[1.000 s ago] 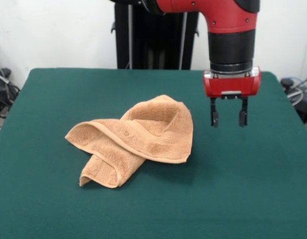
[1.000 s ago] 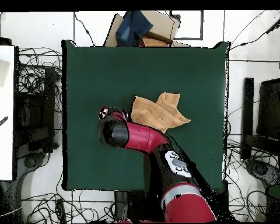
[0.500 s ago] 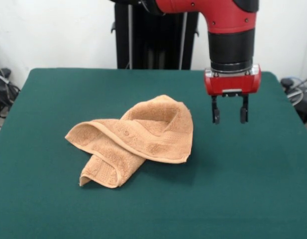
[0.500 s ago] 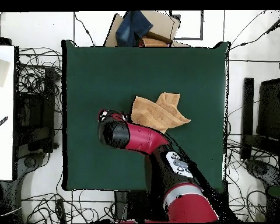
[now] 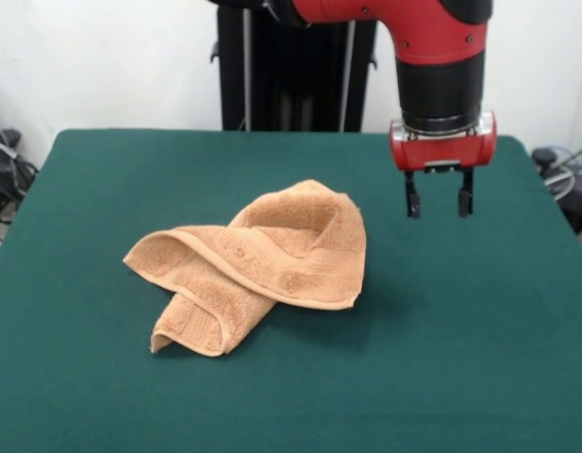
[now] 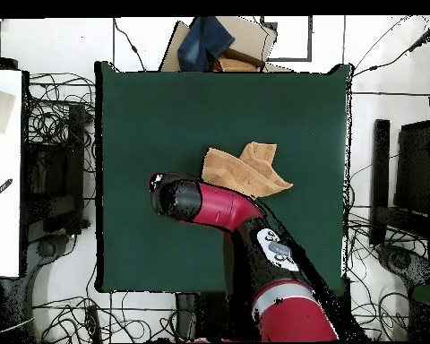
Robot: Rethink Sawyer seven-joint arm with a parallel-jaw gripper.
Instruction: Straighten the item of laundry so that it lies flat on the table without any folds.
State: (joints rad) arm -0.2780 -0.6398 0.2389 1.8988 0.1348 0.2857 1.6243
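Towel lies crumpled near the middle of the table, folded over itself in several layers rather than flat. In the front view its long axis runs on a diagonal, from a low corner at the picture's lower left up to a rounded hump at the upper right. A narrow folded strip crosses the heap from the left point down to the right edge, with a woven band showing along it, and one loose end hangs out toward the picture's bottom left. The hump at the far side stands a little higher than the rest, with a shallow hollow inside it.

In the overhead view the towel sits just right of the table's centre, its longer side running left to right, with a small flap sticking up toward the top of the picture and a pointed corner at the right. Green cloth shows on every side of it.

Gripper hangs above the table to the picture's right of the towel in the front view, apart from it and holding nothing. Its two black fingers point straight down with a clear gap between them. From overhead the arm covers the gripper and overlaps the towel's lower edge
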